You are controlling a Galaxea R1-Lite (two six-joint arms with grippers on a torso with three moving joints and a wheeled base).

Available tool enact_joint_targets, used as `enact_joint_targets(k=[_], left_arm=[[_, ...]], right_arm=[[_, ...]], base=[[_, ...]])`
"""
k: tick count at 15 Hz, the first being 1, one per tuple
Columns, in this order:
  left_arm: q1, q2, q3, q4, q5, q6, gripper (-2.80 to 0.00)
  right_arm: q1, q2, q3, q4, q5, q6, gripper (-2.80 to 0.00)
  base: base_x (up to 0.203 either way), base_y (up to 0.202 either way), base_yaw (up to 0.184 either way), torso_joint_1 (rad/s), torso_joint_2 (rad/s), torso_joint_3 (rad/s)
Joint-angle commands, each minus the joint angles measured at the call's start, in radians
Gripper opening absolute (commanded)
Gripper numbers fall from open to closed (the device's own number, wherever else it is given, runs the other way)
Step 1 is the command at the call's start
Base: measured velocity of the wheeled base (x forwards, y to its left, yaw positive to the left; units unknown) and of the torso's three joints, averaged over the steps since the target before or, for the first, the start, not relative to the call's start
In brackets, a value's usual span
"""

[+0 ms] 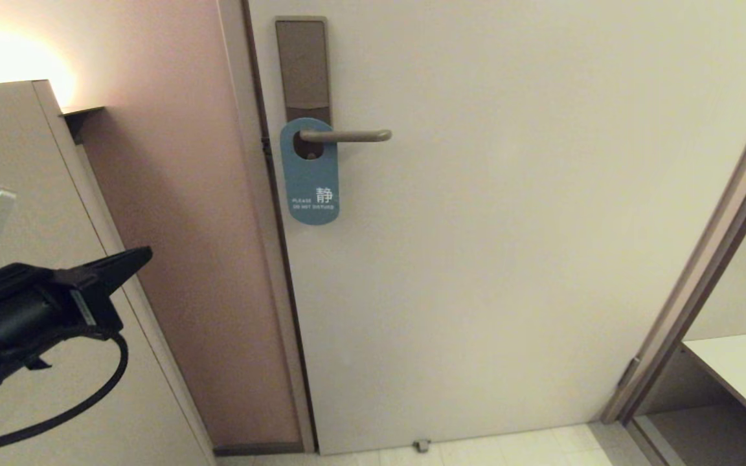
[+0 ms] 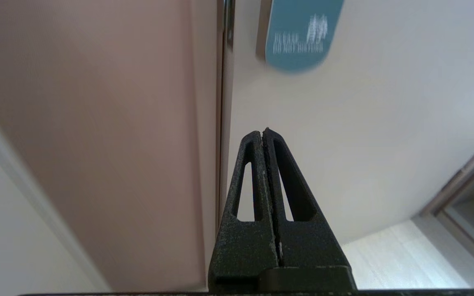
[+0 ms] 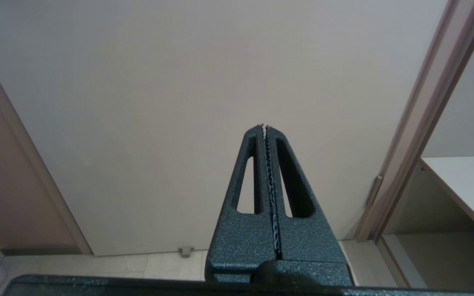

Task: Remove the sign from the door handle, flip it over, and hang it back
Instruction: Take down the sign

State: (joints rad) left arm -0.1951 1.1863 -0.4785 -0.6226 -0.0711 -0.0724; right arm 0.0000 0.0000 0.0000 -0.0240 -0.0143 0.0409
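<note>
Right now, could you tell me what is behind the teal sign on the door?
Behind the sign are the lower backplate and the door. Through its oval hole the door handle passes. The reverse side is hidden.

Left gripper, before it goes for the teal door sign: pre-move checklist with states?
1. Teal rounded card sign hangs on the slim bronze-grey metal lever handle, handle through its oval hole: ok.
2. "Do not disturb" side faces out, so the flip is not yet done: ok.
3. Left gripper open enough to take the card: not ok, its fingers are pressed together.
4. Left gripper close to the sign: not ok, it is low and well to the left of it.
5. Path along the pale door to the sign: ok, nothing in between.
6. Right gripper out of the way: ok, shut, pointing at bare door.
</note>
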Motion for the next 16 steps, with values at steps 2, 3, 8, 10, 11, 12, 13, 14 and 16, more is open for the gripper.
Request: enact_joint_targets(k=[2,3,8,10,11,12,13,14,16], left_arm=[[-0.001,0.141,-0.091,-0.018,-0.007,-0.001,-2.8],[-0.001,0.167,-0.119,-0.019,-0.027,0.0,-2.8],[-0.003,0.275,-0.204,-0.022,-0.083,0.005,-2.8],[0.001,0.295,-0.21,-0.022,-0.113,0.0,-2.8],[0.002,0.306,-0.21,-0.022,-0.118,0.0,-2.8],[0.002,0.32,-0.21,-0.022,-0.119,-0.001,-2.8],[0.002,0.332,-0.21,-0.031,-0.12,-0.004,-2.8],[0.005,0.345,-0.21,-0.048,-0.121,-0.009,-2.8],[0.026,0.366,-0.21,-0.086,-0.155,-0.016,-2.8]], right_arm=[[0.0,0.0,0.0,-0.001,0.0,0.001,-2.8],[0.0,0.0,0.0,-0.001,0.0,0.001,-2.8],[0.0,0.0,0.0,-0.001,0.0,0.001,-2.8],[0.0,0.0,0.0,-0.001,0.0,0.001,-2.8],[0.0,0.0,0.0,-0.001,0.0,0.001,-2.8],[0.0,0.0,0.0,-0.001,0.0,0.002,-2.8],[0.0,0.0,0.0,-0.001,0.0,0.001,-2.8],[0.0,0.0,0.0,-0.001,0.0,0.001,-2.8],[0.0,0.0,0.0,-0.001,0.0,0.001,-2.8]], base=[[0.0,0.0,0.0,0.0,0.0,0.0],[0.0,0.0,0.0,0.0,0.0,0.0],[0.0,0.0,0.0,0.0,0.0,0.0],[0.0,0.0,0.0,0.0,0.0,0.0],[0.0,0.0,0.0,0.0,0.0,0.0],[0.0,0.0,0.0,0.0,0.0,0.0],[0.0,0.0,0.0,0.0,0.0,0.0],[0.0,0.0,0.0,0.0,0.0,0.0],[0.0,0.0,0.0,0.0,0.0,0.0]])
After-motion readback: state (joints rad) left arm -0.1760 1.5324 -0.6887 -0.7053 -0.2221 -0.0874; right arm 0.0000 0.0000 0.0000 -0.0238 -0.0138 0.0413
